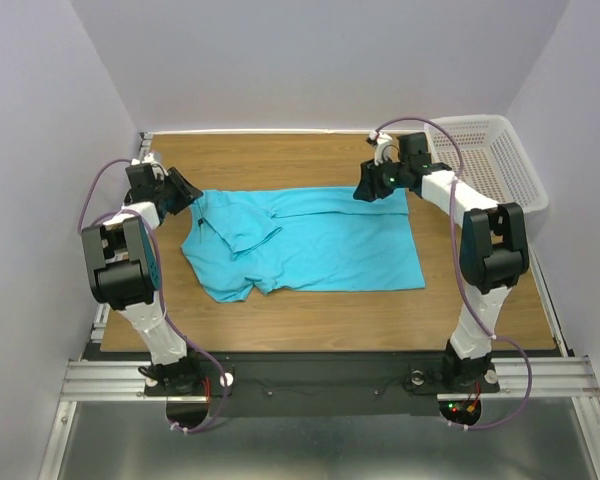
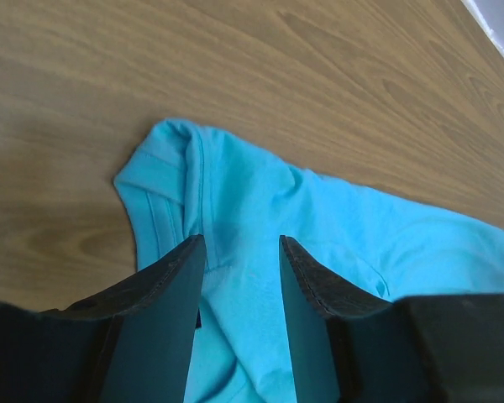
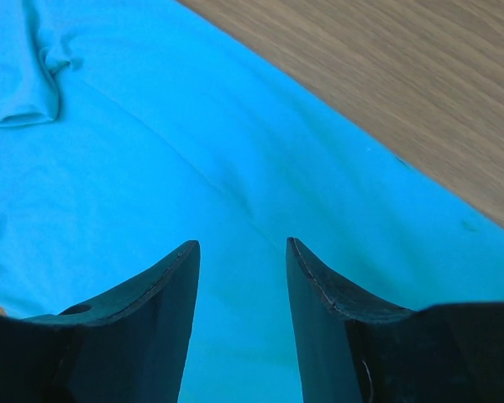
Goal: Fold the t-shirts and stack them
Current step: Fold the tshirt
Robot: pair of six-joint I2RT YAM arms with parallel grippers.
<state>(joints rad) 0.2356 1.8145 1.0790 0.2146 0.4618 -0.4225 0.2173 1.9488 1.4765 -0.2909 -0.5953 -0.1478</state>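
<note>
One turquoise-blue t-shirt (image 1: 320, 245) lies spread on the wooden table, its left part rumpled and folded over. My left gripper (image 1: 187, 195) is open at the shirt's far left corner; in the left wrist view (image 2: 242, 245) its jaws stand apart over a bunched fold of the shirt (image 2: 260, 210). My right gripper (image 1: 365, 190) is open over the shirt's far right edge; in the right wrist view (image 3: 242, 245) the jaws stand apart just above flat shirt fabric (image 3: 193, 143). Neither gripper holds anything.
A white perforated plastic basket (image 1: 490, 155) stands at the table's far right corner, behind the right arm. Bare wooden table (image 1: 280, 155) lies beyond the shirt and along its near side. White walls close in the table on three sides.
</note>
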